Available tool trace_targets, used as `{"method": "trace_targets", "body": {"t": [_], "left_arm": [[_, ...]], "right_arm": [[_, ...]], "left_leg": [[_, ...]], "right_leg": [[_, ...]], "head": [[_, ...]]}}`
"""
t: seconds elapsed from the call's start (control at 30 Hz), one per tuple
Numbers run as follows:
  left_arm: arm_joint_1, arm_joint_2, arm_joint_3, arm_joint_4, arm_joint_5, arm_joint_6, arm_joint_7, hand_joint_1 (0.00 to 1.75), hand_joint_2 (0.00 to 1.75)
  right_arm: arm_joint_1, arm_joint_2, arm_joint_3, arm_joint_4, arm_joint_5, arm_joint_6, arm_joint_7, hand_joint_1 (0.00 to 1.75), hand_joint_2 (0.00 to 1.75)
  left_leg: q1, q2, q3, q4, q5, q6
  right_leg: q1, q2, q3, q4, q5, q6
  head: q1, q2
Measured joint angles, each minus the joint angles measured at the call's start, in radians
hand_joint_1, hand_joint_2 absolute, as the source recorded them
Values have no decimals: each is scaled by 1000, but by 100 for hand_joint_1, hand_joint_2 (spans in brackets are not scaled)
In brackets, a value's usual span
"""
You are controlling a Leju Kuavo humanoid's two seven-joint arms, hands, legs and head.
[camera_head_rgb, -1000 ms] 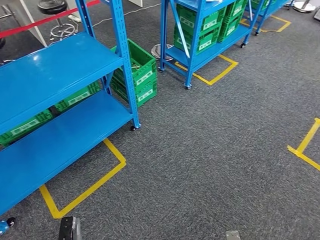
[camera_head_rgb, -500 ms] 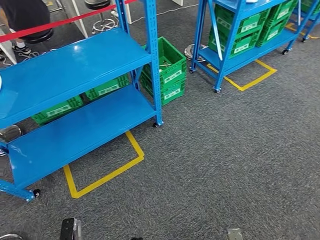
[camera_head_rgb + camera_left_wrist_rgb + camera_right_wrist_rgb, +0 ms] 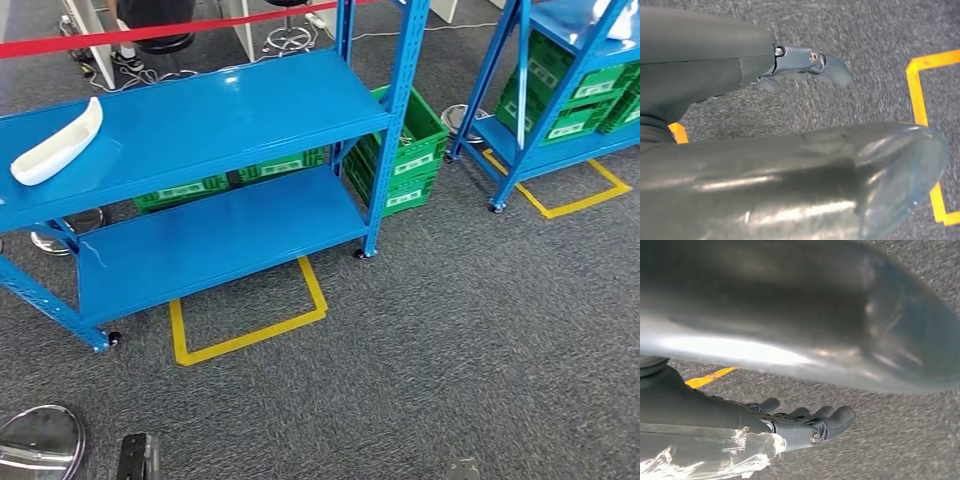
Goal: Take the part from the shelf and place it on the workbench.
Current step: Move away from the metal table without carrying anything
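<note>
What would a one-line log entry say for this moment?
part: white curved plastic part on blue metal shelf top | left hand: empty | right hand: empty | phase: not yet picked

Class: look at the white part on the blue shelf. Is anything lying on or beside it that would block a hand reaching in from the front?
Nothing visible does. The white part lies alone on the shelf's upper board, whose front edge is open. The left hand and right hand both hang low over the carpet, holding nothing.

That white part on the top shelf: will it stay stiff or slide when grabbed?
The white part looks like a rigid moulded shell, so probably stiff and light. Its glossy, curved surface on the smooth blue shelf suggests it may slide or rock if nudged.
</note>
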Motion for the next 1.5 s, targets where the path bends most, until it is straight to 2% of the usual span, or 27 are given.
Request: {"method": "trace_targets", "body": {"t": [0.03, 0.1, 0.17, 0.27, 0.33, 0.37, 0.43, 0.47, 0.5, 0.53, 0.57, 0.63, 0.7, 0.8, 0.87, 0.97, 1.0, 1.03, 1.07, 1.13, 1.17, 1.2, 1.27, 1.3, 1.37, 1.43, 1.5], "left_arm": [[1, 0, 0, 0, -1, 0, -1, 0, 0], [2, 0, 0, 0, -4, -1, -4, 0, 0], [2, 1, 1, 0, -9, -1, -7, 0, 0], [4, 3, 1, 0, -15, -1, -10, 0, 0], [4, 3, 1, 0, -16, 0, -11, 0, 0], [2, 3, 1, 0, -17, 0, -11, 0, 0], [0, 2, 1, 0, -17, 0, -11, 0, 0], [0, 2, 1, 0, -17, 0, -11, 0, 0], [2, 2, 1, 0, -17, 1, -11, 0, 0], [3, 2, 1, 0, -17, 1, -11, 0, 0], [4, 2, 1, 0, -17, 1, -11, 0, 0], [3, 3, 2, 0, -16, 2, -11, 0, 0], [1, 3, 2, 0, -17, 2, -12, 0, 0], [2, 1, 2, 0, -17, 2, -12, 0, 0], [3, 2, 5, 0, -17, 4, -11, 0, 0], [1, 3, 12, 0, -17, 7, -10, 0, 0], [3, 2, 12, 0, -17, 7, -9, 0, 0], [4, 2, 12, 0, -18, 7, -9, 0, 0], [6, 2, 13, 0, -19, 7, -9, 0, 0], [5, 2, 13, 0, -21, 8, -9, 0, 0], [4, 2, 14, 0, -22, 8, -9, 0, 0], [3, 2, 14, 0, -23, 9, -10, 0, 0], [4, 2, 15, 1, -27, 10, -10, 0, 0], [5, 3, 15, 1, -29, 11, -10, 0, 0], [2, 3, 16, 1, -30, 12, -10, 0, 0], [-4, 1, 16, 1, -30, 12, -10, 0, 0], [-4, 0, 16, 1, -30, 12, -10, 0, 0]], "right_arm": [[0, 0, -2, 0, -1, 1, 0, 0, 0], [-3, 0, -4, 0, -4, 3, -2, 0, 0], [-8, 0, -5, 0, -7, 6, -4, 0, 0], [-8, 1, -6, 0, -7, 9, -5, 0, 0], [-8, 0, -8, 0, -6, 9, -6, 0, 0], [-8, 0, -8, 0, -4, 10, -7, 0, 0], [-6, 0, -10, 0, -2, 12, -7, 0, 0], [-4, 0, -11, 0, -2, 13, -8, 0, 0], [-3, 0, -11, 0, -2, 13, -8, 0, 0], [-2, 0, -12, 0, -1, 14, -8, 0, 0], [-2, 0, -13, 0, -1, 14, -8, 0, 0], [-3, 0, -15, 0, 0, 15, -9, 0, 0], [-3, 0, -17, 0, 3, 16, -9, 0, 0], [-5, 0, -19, 0, 12, 15, -8, 0, 0], [-8, 0, -19, 0, 17, 16, -6, 0, 0], [-5, 0, -19, 1, 23, 17, -3, 0, 0], [-3, 0, -19, 1, 24, 17, -2, 0, 0], [-1, 0, -19, 1, 26, 18, -2, 0, 0], [0, 0, -19, 1, 27, 18, -1, 0, 0], [2, 0, -19, 2, 27, 18, -1, 0, 0], [3, 0, -19, 3, 28, 18, 0, 0, 0], [4, 0, -20, 3, 28, 18, 1, 0, 0], [1, 0, -20, 4, 29, 18, 3, 0, 0], [0, 0, -20, 4, 29, 18, 3, 0, 0], [-2, 0, -20, 4, 29, 18, 3, 0, 0], [-1, 0, -21, 4, 30, 18, 3, 0, 0], [-1, 0, -21, 4, 31, 18, 4, 0, 0]], "left_leg": [[1, -10, 1, 0, 0, -1], [1, -25, 5, 2, -3, -6], [-2, -33, 3, 7, -6, -18], [-1, -33, -2, 7, -8, -33], [0, -12, -16, 39, -28, -42], [0, 2, -38, 84, -51, -46], [-1, 19, -112, 218, -105, -51], [-1, 21, -146, 273, -118, -51], [-1, 21, -165, 297, -112, -49], [-1, 21, -164, 284, -87, -46], [-2, 22, -145, 235, -47, -41], [-8, 31, -86, 108, 17, -28], [-13, 37, -49, 36, 20, -19], [-9, 30, -31, 15, 0, -6], [-6, 23, -13, 11, -8, 4], [-7, 5, 8, 10, -24, 10], [-7, -5, 17, 10, -32, 10], [-6, -18, 28, 11, -40, 9], [-6, -31, 41, 11, -48, 7], [-4, -56, 61, 12, -65, -1], [-4, -68, 66, 14, -71, -5], [-3, -79, 66, 15, -76, -11], [-1, -92, 63, 14, -80, -21], [-1, -81, 63, 17, -82, -26], [-4, -29, 39, 64, -100, -37], [-6, 16, -33, 183, -146, -45], [-6, 22, -106, 283, -175, -47]], "right_leg": [[-1, 0, 10, -30, 29, -1], [-5, 8, 64, -160, 100, 1], [-9, 21, 103, -251, 129, -3], [-7, 26, 107, -265, 126, -23], [-8, 23, 111, -266, 125, -36], [-9, 19, 114, -267, 124, -42], [-7, 11, 120, -267, 116, -49], [-7, 7, 124, -267, 112, -51], [-6, 5, 129, -267, 107, -51], [-6, 3, 137, -267, 101, -50], [-6, 2, 146, -267, 94, -48], [-4, 0, 160, -267, 77, -41], [-1, -3, 171, -272, 65, -29], [1, -6, 193, -276, 60, -10], [0, -4, 160, -214, 36, -2], [0, -2, 42, -39, -30, 3], [-1, -1, 13, -14, -36, 4], [-1, 0, -2, -20, -24, 4], [-3, 6, -3, -58, 13, 4], [-10, 44, 15, -173, 117, 5], [-12, 62, 22, -215, 149, 1], [-12, 73, 26, -236, 167, -5], [-9, 58, 30, -241, 167, -22], [-8, 49, 36, -243, 170, -28], [-10, 31, 49, -250, 167, -38], [-7, 5, 59, -255, 161, -46], [-5, -20, 65, -255, 154, -51]], "head": [[0, 0], [1, 0], [1, 0], [-2, 0], [-5, 0], [-7, 0], [-10, 0], [-10, 0], [-10, 0], [-10, 0], [-10, 0], [-11, 0], [-10, 0], [-8, 0], [-5, 0], [-3, 0], [-3, 0], [-3, 0], [-3, 0], [-2, 0], [-2, 0], [-2, 0], [-2, 0], [-2, 0], [-6, 0], [-10, 0], [-11, 0]]}}
